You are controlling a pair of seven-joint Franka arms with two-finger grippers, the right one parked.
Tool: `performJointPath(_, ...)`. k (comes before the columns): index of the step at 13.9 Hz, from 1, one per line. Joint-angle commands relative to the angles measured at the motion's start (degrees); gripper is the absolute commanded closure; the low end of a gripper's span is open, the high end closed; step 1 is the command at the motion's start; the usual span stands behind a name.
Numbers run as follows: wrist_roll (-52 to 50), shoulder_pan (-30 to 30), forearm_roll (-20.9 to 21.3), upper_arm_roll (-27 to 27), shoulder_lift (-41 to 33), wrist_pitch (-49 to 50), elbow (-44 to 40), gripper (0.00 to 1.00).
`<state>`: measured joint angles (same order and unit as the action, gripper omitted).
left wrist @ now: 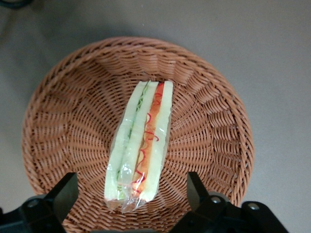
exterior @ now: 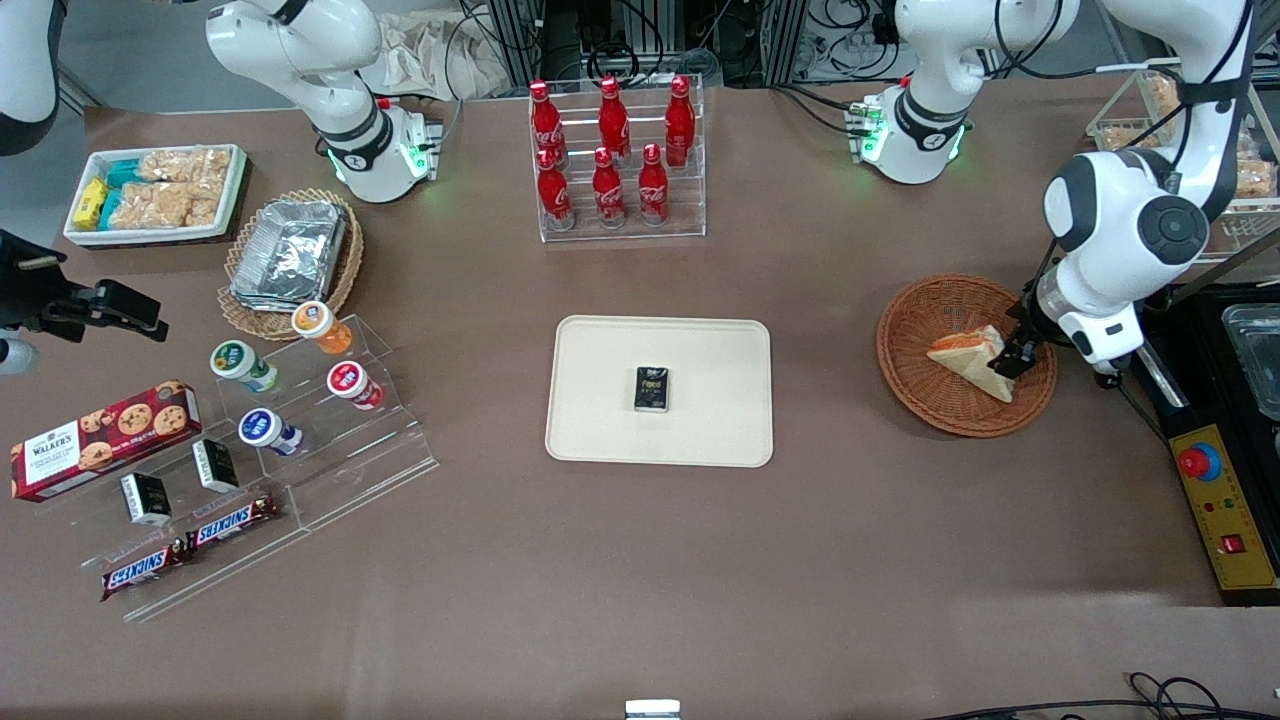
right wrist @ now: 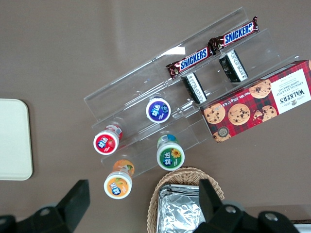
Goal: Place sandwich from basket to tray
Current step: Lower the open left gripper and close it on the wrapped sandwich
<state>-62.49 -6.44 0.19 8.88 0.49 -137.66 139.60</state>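
Note:
The sandwich (exterior: 965,355), a plastic-wrapped white-bread wedge with red-orange and green filling, lies in the round reddish-brown wicker basket (exterior: 915,310) toward the working arm's end of the table. My gripper (exterior: 1015,357) is moving well above the basket. In the left wrist view the sandwich (left wrist: 143,141) lies on edge in the basket (left wrist: 58,111). The gripper (left wrist: 131,199) is open, and its black fingers (left wrist: 64,193) are still above the sandwich without touching it. The cream tray (exterior: 600,430) sits mid-table.
A small black packet (exterior: 651,389) lies on the tray. A rack of red cola bottles (exterior: 612,150) stands farther from the camera. A yellow control box (exterior: 1225,515) with a red button sits beside the basket. An acrylic stand (exterior: 300,430) with snacks sits toward the parked arm's end.

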Motion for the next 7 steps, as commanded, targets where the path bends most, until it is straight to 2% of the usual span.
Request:
performJointPath(1,-1.93,-0.24,-0.81,-0.53,1.35,-6.99,3.48,0.00)
performJointPath(5,-1.93,-0.24,-0.89,-0.53,3.54,-10.87,4.89,0.00)
performJointPath(6,-2.02,-0.24,-0.89,-0.53,4.42,-11.49,4.81,0.14)
performJointPath(7,-1.93,-0.24,-0.89,-0.53,4.69,-11.67,4.81,0.49)
